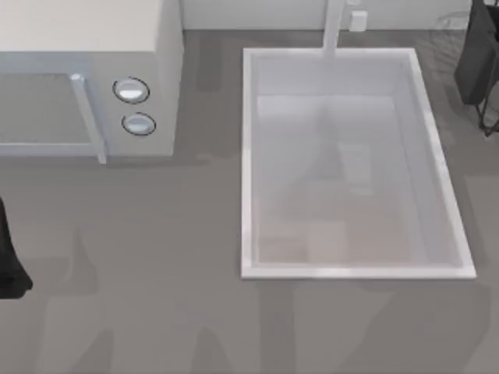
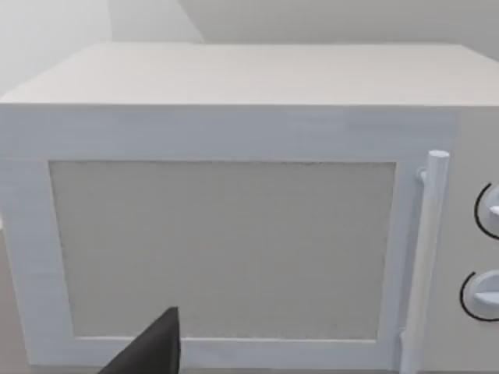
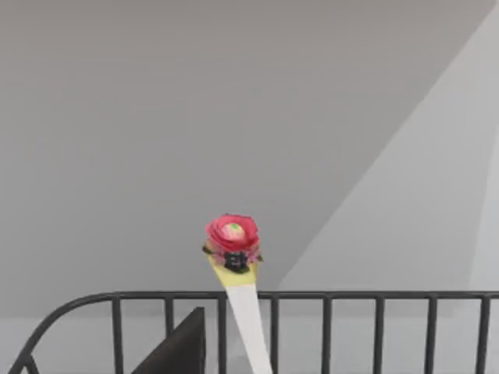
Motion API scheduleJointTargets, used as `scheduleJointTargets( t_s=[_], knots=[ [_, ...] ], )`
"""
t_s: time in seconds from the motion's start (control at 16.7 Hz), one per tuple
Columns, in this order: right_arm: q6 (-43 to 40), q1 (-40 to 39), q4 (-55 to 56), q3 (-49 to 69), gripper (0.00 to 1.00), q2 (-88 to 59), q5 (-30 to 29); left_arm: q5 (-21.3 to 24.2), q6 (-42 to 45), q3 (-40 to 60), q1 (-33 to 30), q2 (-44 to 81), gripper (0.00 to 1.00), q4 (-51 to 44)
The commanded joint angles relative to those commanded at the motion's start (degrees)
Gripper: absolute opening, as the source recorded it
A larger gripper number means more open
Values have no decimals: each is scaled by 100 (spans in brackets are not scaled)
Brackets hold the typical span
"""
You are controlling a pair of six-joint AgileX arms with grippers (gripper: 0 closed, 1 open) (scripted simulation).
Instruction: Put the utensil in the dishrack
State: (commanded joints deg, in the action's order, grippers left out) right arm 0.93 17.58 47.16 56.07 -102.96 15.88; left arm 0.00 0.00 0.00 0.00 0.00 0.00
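Observation:
The utensil (image 3: 234, 257) stands upright in the right wrist view, its round red head and yellow band above a cream-white handle that runs off the frame's edge. It rises in front of the dishrack's (image 3: 327, 312) black wire rail. A dark part of my right gripper (image 3: 178, 349) sits close beside the handle; whether it holds the handle is hidden. In the top view the dishrack (image 1: 477, 62) is a dark shape at the far right corner of the table. My left arm (image 1: 9, 265) is parked at the left edge, its gripper (image 2: 152, 352) facing the microwave.
A white microwave (image 1: 86, 86) with a handle and two knobs stands at the back left. A large white sink basin (image 1: 253, 156) with a faucet (image 1: 334, 27) takes up the middle right. Grey countertop lies in front of both.

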Motion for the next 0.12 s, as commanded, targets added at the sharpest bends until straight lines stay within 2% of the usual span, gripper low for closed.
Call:
scheduleJointTargets(
  t_s=[0.12],
  knots=[
    [0, 0, 0, 0, 100, 0, 0, 0, 0, 0, 0, 0, 100, 0]
  ],
)
